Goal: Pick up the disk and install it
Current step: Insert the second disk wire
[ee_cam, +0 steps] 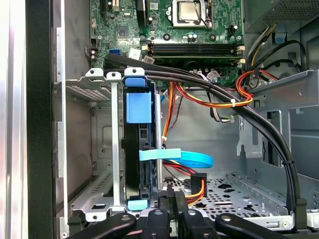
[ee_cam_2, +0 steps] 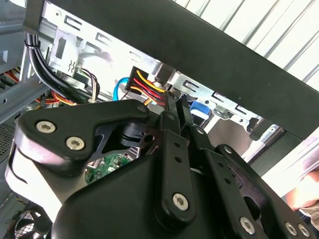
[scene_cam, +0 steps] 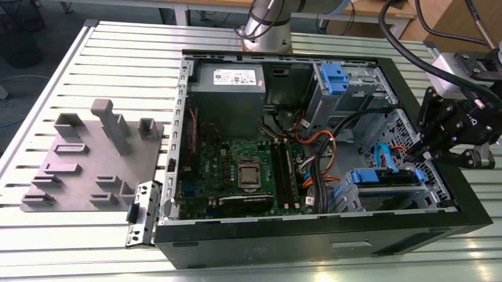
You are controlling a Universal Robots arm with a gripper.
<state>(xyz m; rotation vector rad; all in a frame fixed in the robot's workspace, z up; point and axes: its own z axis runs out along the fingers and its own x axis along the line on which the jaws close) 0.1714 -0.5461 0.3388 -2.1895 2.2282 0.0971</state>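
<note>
One arm: dark gripper (scene_cam: 457,154) hung over the exterior view's right wall of the open computer case (scene_cam: 314,247), above the lower drive bay.
Fingers: pressed together, tips (ee_cam_2: 172,102) meeting with nothing between them in the second wrist view; same closed pair (ee_cam: 172,196) seen low in the first wrist view, just beside the bay.
Disk: seated on edge in the metal drive cage (ee_cam: 102,149), dark body with blue carrier frame (ee_cam: 137,107) in the first wrist view; in the exterior view, blue frame (scene_cam: 384,177) lay in the bay at the case's near right corner, close under the gripper. Not touched by the fingers.
Cables: thick black bundle (ee_cam: 219,92) crossed above the disk; red, yellow and orange wires (ee_cam: 199,186) ran to a connector near the fingertips; flat light-blue data cable (ee_cam: 189,159) looped beside the disk.
Motherboard: green board (scene_cam: 235,167) with processor socket and memory slots, mid-case.
Power supply: grey box with white sticker (scene_cam: 229,79) at the far end of the case.
Upper bay: second blue-fronted carrier (scene_cam: 333,79) at the far right corner.
Worktop: slatted metal surface (scene_cam: 126,53); grey fixture plate with upright blocks (scene_cam: 86,158) lay to the exterior view's left, close beside the case.
</note>
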